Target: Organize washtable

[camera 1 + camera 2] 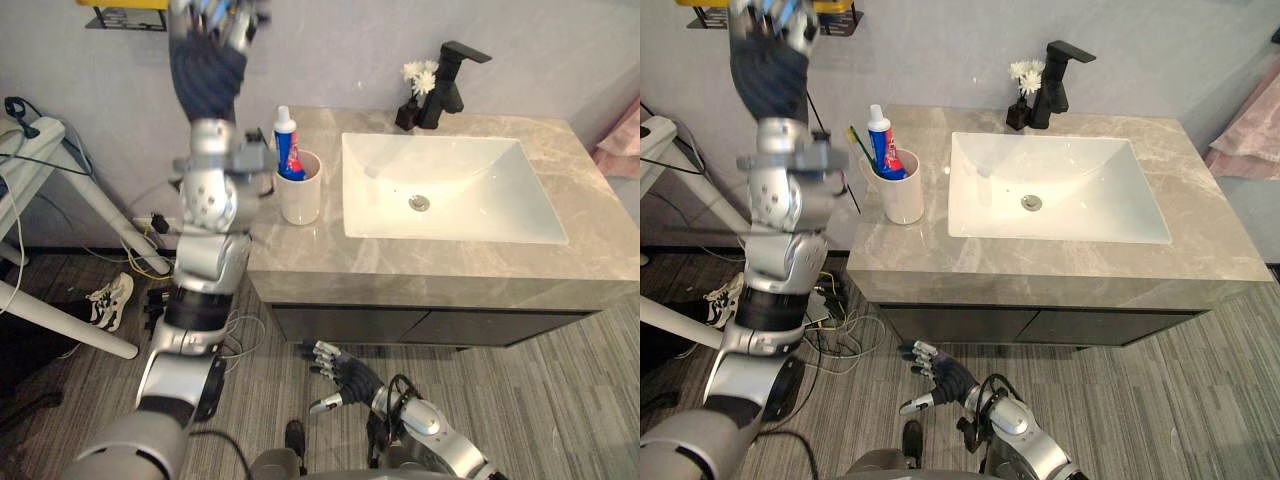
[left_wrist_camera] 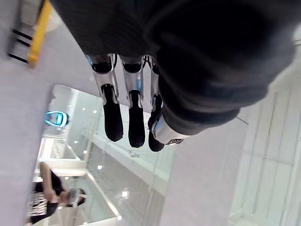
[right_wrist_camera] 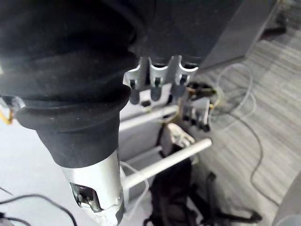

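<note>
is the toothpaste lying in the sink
No, the toothpaste stands upright in the white cup on the counter, beside the sink.

wall (image 1: 330, 50): pale grey | floor (image 1: 560, 400): grey planks | shelf (image 1: 125, 4): yellow, wall-mounted

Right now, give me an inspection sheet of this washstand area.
Surface: grey counter with white sink.
Job's things: white cup holding toothpaste and toothbrush, left of the sink; black faucet and flower vase at the back.
Clutter: nothing seen.
Robot hands: left robot hand up by the wall, open; right robot hand low before the cabinet, open.
Cables: loose wires on the floor left of the cabinet.
Surroundings: yellow shelf, sneaker, white stand.
</note>
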Tool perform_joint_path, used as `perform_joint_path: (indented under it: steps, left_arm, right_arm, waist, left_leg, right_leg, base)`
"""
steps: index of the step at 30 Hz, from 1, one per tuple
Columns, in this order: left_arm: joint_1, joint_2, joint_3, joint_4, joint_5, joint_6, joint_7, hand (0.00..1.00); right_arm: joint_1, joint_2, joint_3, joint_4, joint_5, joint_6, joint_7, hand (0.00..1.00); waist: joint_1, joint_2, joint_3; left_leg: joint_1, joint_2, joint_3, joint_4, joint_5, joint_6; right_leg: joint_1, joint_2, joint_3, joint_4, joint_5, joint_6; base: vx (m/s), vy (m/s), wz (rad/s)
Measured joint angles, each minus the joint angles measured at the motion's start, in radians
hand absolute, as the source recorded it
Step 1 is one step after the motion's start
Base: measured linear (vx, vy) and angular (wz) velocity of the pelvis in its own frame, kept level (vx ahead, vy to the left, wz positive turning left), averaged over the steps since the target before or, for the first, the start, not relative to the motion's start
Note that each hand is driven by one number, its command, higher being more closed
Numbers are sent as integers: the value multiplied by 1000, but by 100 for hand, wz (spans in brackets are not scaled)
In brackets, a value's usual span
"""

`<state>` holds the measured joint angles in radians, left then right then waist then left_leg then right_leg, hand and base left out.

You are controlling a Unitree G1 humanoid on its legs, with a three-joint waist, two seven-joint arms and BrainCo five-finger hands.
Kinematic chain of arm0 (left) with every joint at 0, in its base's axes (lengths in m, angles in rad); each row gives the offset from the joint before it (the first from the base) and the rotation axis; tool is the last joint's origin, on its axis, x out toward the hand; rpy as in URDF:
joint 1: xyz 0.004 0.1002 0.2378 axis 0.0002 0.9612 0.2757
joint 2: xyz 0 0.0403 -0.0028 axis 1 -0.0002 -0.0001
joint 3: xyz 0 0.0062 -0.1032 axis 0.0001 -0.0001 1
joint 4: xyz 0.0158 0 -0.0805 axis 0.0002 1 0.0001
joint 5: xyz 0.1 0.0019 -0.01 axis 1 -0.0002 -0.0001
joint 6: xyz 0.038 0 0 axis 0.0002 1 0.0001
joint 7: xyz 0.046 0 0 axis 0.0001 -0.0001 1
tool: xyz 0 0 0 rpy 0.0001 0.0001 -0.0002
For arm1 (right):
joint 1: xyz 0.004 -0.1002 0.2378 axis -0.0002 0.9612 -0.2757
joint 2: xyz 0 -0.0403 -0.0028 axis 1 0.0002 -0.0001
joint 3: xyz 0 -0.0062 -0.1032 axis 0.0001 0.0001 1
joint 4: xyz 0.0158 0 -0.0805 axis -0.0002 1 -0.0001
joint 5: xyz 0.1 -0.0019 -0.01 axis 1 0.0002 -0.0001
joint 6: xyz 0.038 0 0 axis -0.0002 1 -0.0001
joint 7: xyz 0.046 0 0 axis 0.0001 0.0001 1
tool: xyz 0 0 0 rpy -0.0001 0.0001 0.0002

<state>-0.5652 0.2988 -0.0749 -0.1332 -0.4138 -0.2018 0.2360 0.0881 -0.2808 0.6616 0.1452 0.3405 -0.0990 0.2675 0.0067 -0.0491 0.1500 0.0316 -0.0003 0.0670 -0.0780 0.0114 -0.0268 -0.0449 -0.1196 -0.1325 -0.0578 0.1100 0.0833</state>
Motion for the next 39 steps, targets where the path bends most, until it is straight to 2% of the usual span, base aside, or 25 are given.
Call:
perform_joint_path:
  steps: [1, 5, 8, 15, 24, 31, 39]
  left_arm:
    - [116, -7, -9, -33, -10, 12, -26, 100]
    - [447, -14, -60, -75, -13, 92, -118, 100]
    - [561, -20, -108, -75, -18, 152, -175, 100]
    - [584, -21, -135, -76, -15, 182, -237, 100]
    - [547, -37, -172, -53, 11, 194, -234, 100]
    - [449, -38, -197, -39, 55, 194, -211, 100]
    - [373, -21, -196, -11, 73, 193, -188, 100]
  right_arm:
    - [7, -4, -25, 1, 0, 1, 1, 0]
    - [28, 0, -123, 6, -1, 14, 0, 0]
    - [42, -1, -153, 8, -2, 32, 1, 0]
    - [72, 5, -132, 10, -20, 39, 28, 0]
    - [73, 1, -132, 10, -20, 39, 32, 0]
    - [73, 8, -132, 9, -20, 39, 32, 0]
    - [72, 18, -130, 9, -20, 39, 32, 0]
  waist:
    - [3, 9, -6]
    - [9, -5, -18]
    - [10, -15, -25]
    - [7, -20, -38]
    - [4, -22, -39]
    - [3, -39, -45]
    - [2, -47, -43]
  left_leg:
    - [11, 3, -9, -25, 26, -4]
    - [8, 9, -10, -25, 29, -2]
    - [5, -1, -11, -25, 30, 1]
    - [-3, -1, -10, -25, 17, 7]
    - [-5, 2, 10, -25, 17, 7]
    - [-11, 0, 13, -25, 17, 7]
    - [-14, 0, 13, -24, 16, 8]
  right_leg:
    - [-8, 7, -1, 15, -15, -2]
    - [-14, 13, -6, 23, -22, -2]
    - [-14, 10, -8, 24, -20, -3]
    - [-26, 2, 6, 33, -15, 3]
    - [-41, 1, 28, 35, -16, 5]
    - [-48, -2, 30, 35, -14, 5]
    - [-51, -1, 30, 33, -13, 5]
  base:
    - [23, -48, -1]
    - [41, -34, 1]
    - [46, 3, 5]
    - [4, 6, 0]
    - [-4, 5, -7]
    - [0, 0, 0]
    - [0, 0, 0]
